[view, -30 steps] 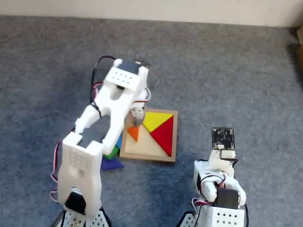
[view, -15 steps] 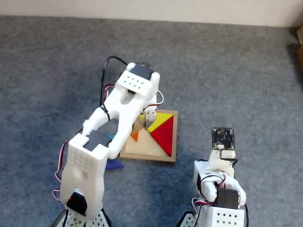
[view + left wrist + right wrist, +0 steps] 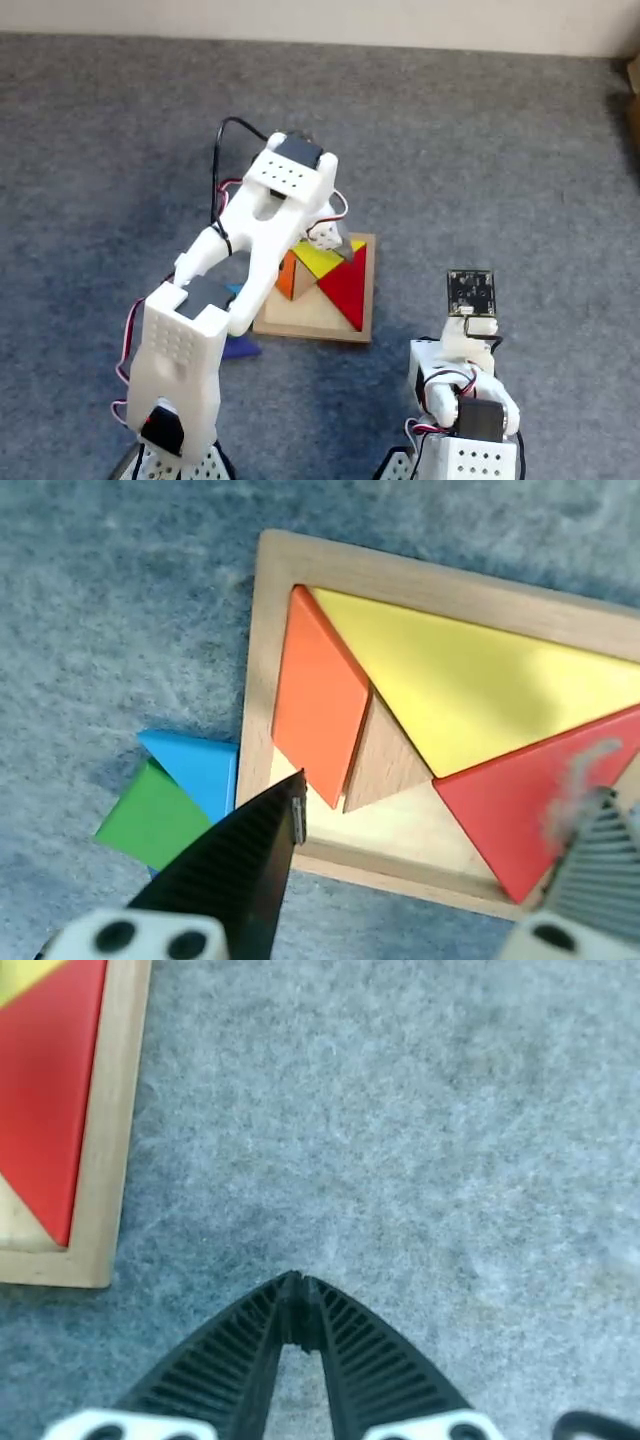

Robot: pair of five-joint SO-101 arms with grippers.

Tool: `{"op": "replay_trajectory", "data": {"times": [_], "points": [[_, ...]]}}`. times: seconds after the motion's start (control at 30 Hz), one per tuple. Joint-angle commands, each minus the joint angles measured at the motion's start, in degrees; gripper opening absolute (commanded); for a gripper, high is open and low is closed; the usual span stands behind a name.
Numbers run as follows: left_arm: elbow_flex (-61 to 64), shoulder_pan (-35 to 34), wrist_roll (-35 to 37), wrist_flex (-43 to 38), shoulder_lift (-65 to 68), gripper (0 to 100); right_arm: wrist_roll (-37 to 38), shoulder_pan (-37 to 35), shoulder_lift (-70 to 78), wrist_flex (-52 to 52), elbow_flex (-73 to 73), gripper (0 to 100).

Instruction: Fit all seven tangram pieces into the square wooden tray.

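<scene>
High view: left gripper [image 3: 335, 243] hangs over the wooden tray [image 3: 369, 290]. Left wrist view: fingers spread wide, empty; the orange piece [image 3: 320, 705] lies inside the tray, just beyond the black fingertip [image 3: 285, 815]. Right wrist view: right gripper [image 3: 300, 1310] pinched closed on nothing, over carpet [image 3: 420, 1110] beside the tray.

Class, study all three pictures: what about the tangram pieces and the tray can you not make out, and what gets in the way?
1. High view: the left arm covers the tray's left side, so the pieces beside it cannot be counted.
2. High view: the dark blue piece lies half under that arm, so its shape is unclear.
3. Left wrist view: the red triangle is cut off by the picture edge and partly behind a blurred finger.
</scene>
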Motion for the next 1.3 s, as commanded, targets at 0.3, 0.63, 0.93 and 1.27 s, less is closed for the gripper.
{"op": "replay_trajectory", "data": {"times": [0.3, 0.63, 0.93, 1.27], "points": [[-4.2, -8.7, -14.9, 6.0, -3.2, 39, 0.6, 0.6, -1.0, 0.4, 5.8, 0.5], [14.2, -13.4, -35.5, 5.9, -23.7, 31, 0.6, 0.6, -1.0, 0.4, 5.8, 0.5], [32.3, -19.0, -49.9, -0.4, -33.0, 31, 0.6, 0.6, -1.0, 0.4, 5.8, 0.5], [46.0, -21.8, -59.0, -14.1, -33.0, 31, 0.6, 0.6, -1.0, 0.4, 5.8, 0.5]]}}
